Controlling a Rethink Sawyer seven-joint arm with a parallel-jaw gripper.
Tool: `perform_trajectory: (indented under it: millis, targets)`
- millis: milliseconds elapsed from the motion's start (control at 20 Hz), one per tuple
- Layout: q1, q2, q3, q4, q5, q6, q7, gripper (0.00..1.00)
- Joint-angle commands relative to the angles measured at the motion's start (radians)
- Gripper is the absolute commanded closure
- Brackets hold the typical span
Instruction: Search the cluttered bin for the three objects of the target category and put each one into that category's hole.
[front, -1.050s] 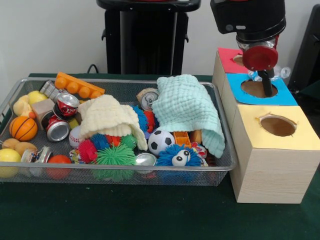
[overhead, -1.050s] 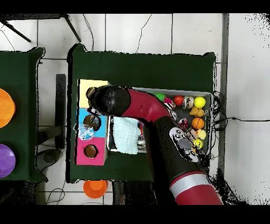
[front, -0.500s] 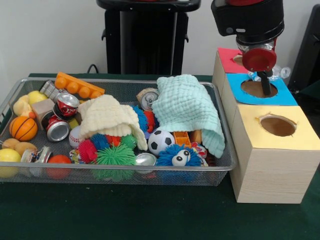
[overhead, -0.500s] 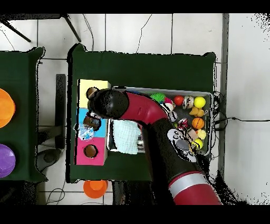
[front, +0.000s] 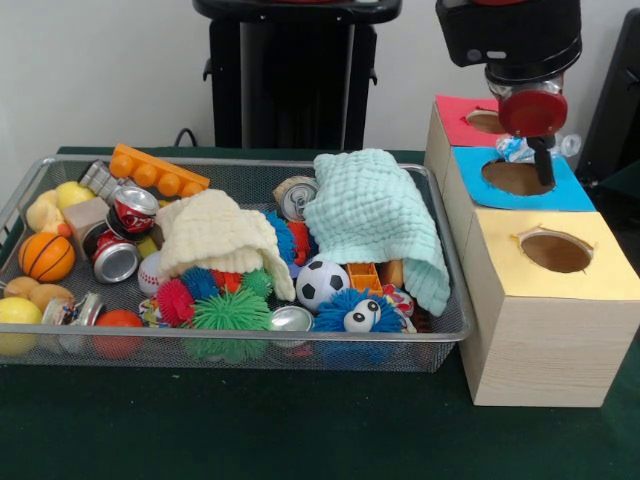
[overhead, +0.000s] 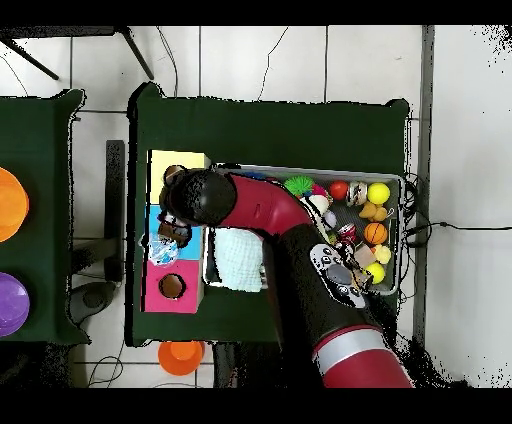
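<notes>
Right now your gripper (front: 543, 165) hangs over the blue-topped box's hole (front: 516, 177); you cannot tell from either view how its jaws are set. A crumpled plastic bottle (front: 535, 147) lies on the blue top's far edge, just behind the gripper. The red-topped box (front: 462, 121) sits beyond, the yellow-topped box (front: 552, 300) nearer. Beside the boxes, the wire bin (front: 455, 300) stays crowded: a mint cloth (front: 375, 220) drapes its box-side end, a cream cloth (front: 215, 235) covers the middle, with crushed cans (front: 125, 235), a soccer ball (front: 322, 283) and spiky balls (front: 230, 315) around. Bare green table (front: 250, 425) lies along the bin's near edge.
</notes>
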Motion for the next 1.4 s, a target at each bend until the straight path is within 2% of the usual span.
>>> perform_trajectory:
  millis: [50,800,1400]
  targets:
    - [0.013,0.039,-0.015,0.04,-0.05,0.108,0.19,0.0]
    - [0.053,0.09,-0.091,0.001,-0.08,0.161,0.216,0.0]
    - [0.052,0.088,-0.088,0.011,-0.075,0.169,0.226,0.0]
